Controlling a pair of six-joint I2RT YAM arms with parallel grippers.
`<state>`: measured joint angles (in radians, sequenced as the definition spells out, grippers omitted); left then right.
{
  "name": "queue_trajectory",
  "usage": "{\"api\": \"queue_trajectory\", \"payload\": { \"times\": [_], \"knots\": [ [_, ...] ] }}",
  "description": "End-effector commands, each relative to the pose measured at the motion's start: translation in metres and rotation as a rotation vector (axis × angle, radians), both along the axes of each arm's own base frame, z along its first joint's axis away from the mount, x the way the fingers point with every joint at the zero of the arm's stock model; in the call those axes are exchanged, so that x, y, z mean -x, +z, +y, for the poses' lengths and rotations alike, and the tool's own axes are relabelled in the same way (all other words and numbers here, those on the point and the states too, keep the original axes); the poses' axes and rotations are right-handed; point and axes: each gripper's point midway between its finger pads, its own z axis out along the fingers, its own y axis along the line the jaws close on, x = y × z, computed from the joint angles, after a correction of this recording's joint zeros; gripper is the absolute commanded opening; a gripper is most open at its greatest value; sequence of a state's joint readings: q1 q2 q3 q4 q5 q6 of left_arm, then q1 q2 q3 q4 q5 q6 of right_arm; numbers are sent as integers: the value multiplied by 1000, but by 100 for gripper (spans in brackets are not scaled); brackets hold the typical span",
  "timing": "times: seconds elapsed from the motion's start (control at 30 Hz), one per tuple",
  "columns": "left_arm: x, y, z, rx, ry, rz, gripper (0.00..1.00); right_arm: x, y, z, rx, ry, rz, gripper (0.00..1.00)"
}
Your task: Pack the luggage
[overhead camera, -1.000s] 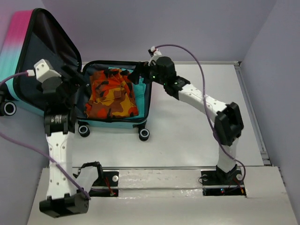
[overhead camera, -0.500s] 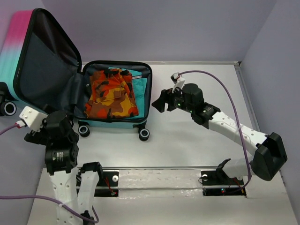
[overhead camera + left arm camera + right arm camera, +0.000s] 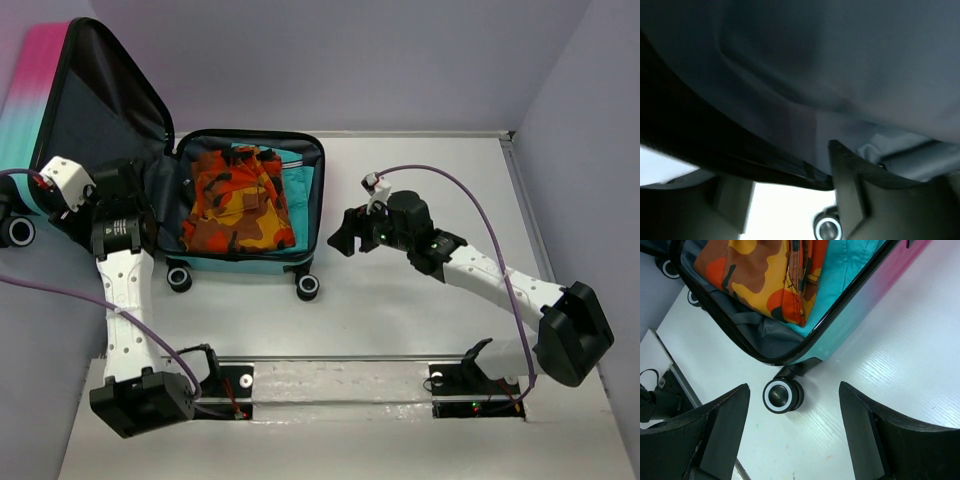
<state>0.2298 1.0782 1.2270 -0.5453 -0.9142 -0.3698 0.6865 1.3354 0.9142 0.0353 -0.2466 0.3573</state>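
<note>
Since a second ago the right arm has pulled back from the suitcase's right rim to open table, and the left arm, which dropped toward the near edge half a second ago, is back up at the lid; the suitcase itself has not shifted.

On the white table the luggage lies open at the far left. Its base is flat on the surface and its lid stands raised on the left, dark lining facing right and the pink-to-teal shell facing outward. In the base, an orange camouflage-print garment fills the left and middle. A teal garment lies just beside it along the right wall.

The left gripper sits close against the lid's lining, which fills most of the left wrist view. Its 2 fingers stand apart, with white table showing in the gap. Whether the tips touch the lid's dark edge I cannot tell.

The right gripper hangs over bare table just right of the base, pointing left at it. Its jaws are wide and hold nothing.

2 black wheels with white rings rest on the table at the base's near side. A 3rd wheel shows at the far left by the lid. The right wrist view sees the near-right wheel between its fingers, and the left wrist view catches another wheel low in frame.
</note>
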Motion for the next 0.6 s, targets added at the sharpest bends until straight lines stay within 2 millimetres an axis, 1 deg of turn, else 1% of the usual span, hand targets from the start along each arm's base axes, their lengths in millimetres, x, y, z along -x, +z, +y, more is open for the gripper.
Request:
{"api": "queue_trajectory", "payload": {
  "times": [0.0, 0.03, 0.07, 0.1, 0.13, 0.2, 0.23, 0.27, 0.3, 0.33, 0.37, 0.4, 0.47, 0.5, 0.53, 0.57],
  "knots": [
    [10, 32, 9, -40, 54, -105, 60, -5, 13, 5, -34, 22, -59, 78],
    [9, 34, 7, -40, 36, -114, 45, -6, 12, 7, -37, 22, -55, 78],
    [8, 36, 5, -37, 21, -125, 37, -6, 12, 8, -39, 24, -53, 78],
    [4, 38, -3, -31, -29, -141, 15, -7, 9, 10, -39, 26, -43, 78],
    [0, 40, -8, -31, -60, -143, 6, -8, 8, 10, -40, 24, -39, 77],
    [-4, 45, -21, -43, -125, -148, 6, -11, 11, 11, -48, 6, -38, 77],
    [-14, 47, -38, -51, -200, -151, 6, -13, 9, 12, -47, 2, -32, 77],
    [-19, 50, -50, -60, -253, -160, 6, -15, 9, 12, -50, -11, -23, 77],
    [-17, 58, -62, -71, -305, -192, 6, -16, 8, 13, -53, -14, -15, 77],
    [-21, 62, -78, -72, -365, -211, 6, -16, 7, 14, -56, -15, -7, 77],
    [-29, 67, -106, -66, -474, -234, 6, -18, 5, 16, -63, -19, 7, 77],
    [-28, 73, -118, -71, -533, -254, 6, -19, 4, 17, -65, -23, 15, 77],
    [-29, 78, -140, -76, -629, -257, 6, -21, 3, 17, -68, -37, 23, 77],
    [-34, 80, -168, -80, -779, -249, 6, -24, 2, 17, -71, -56, 28, 78],
    [-36, 79, -183, -83, -862, -240, 6, -26, 1, 17, -71, -67, 32, 78],
    [-42, 75, -226, -65, -1061, -248, 6, -29, 1, 16, -76, -90, 40, 78]
  ]
}}
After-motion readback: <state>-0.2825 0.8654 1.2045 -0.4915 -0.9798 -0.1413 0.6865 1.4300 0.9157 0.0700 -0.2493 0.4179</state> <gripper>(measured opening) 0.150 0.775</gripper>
